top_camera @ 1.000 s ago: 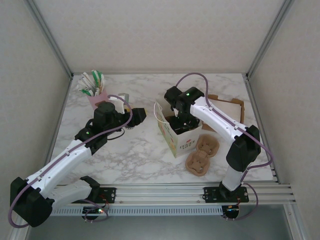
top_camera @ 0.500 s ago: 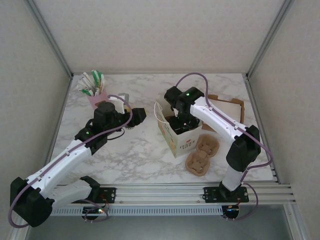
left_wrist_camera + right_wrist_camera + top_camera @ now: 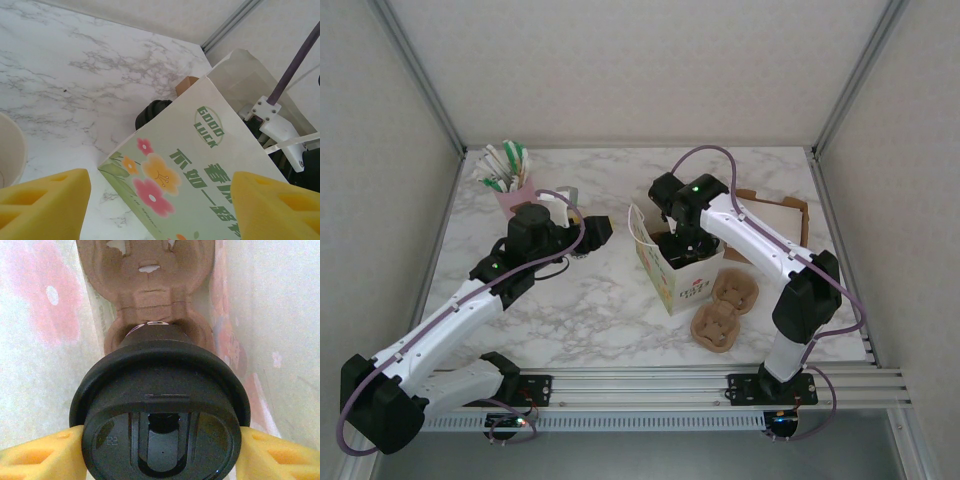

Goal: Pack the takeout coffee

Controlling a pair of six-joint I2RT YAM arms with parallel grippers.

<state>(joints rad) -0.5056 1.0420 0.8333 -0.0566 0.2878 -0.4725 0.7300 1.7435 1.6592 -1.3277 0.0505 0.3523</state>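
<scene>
Seen from the right wrist, the takeout coffee shows its round black lid from above, held between my yellow fingers. My right gripper is shut on it, low inside the flowered paper bag. The cup's wall is mostly hidden under the lid. Its base sits at a socket of a brown pulp cup carrier on the bag's floor. From above, the right gripper reaches down into the open bag. My left gripper stands open, facing the bag's printed side without touching it.
One more pulp carrier lies right of the bag. A cardboard tray sits behind it. A pink holder of sticks stands at the back left. A lidless paper cup is just left of the left gripper.
</scene>
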